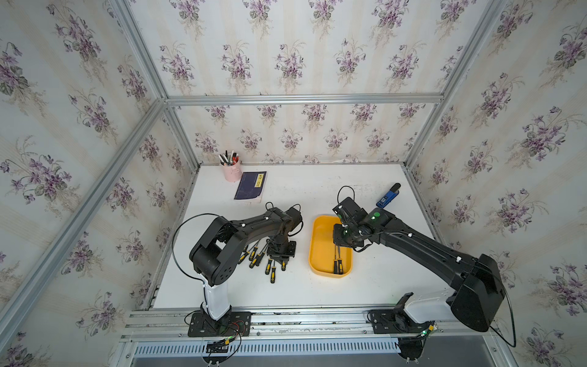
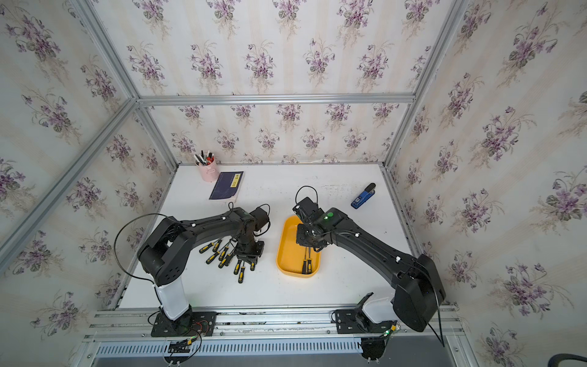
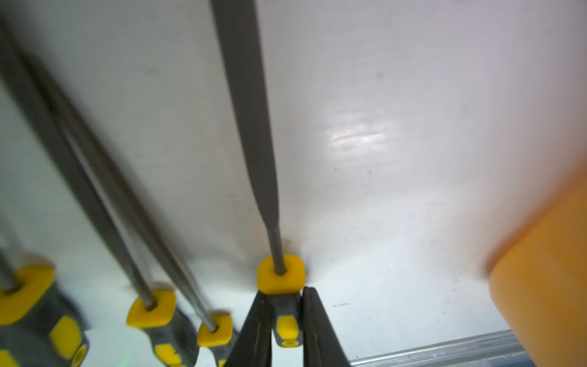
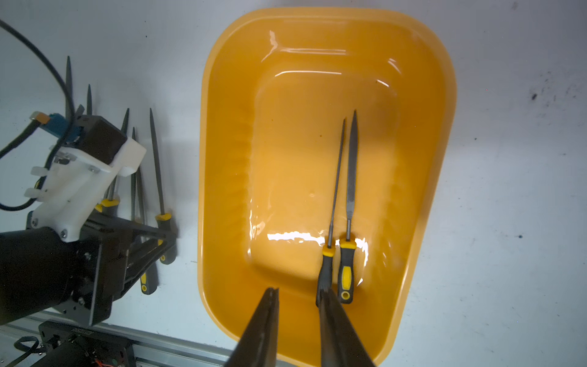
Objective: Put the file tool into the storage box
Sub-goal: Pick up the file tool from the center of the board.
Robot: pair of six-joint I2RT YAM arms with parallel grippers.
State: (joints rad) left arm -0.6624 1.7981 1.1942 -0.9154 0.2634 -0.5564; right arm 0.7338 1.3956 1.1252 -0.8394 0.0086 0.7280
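Grey-and-yellow rubber handle of one slim steel file [image 3: 244, 127] sits clenched between our left gripper's [image 3: 282, 297] jaws, down at the white table [image 1: 317, 292] among the loose files [image 1: 272, 275]. To our right, the shallow yellow plastic storage box [image 4: 206, 159] holds two files [image 4: 351, 178]. Our right gripper [image 4: 298, 290] hangs above them, jaws apart and empty. Farther back lie a blue stapler [image 1: 386, 198], a dark notebook [image 1: 250, 186] and a pink pen cup [image 1: 232, 174].

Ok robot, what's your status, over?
Left gripper shut on file handle. Right gripper open above storage box, two files inside. Loose files crowd beside the grip.
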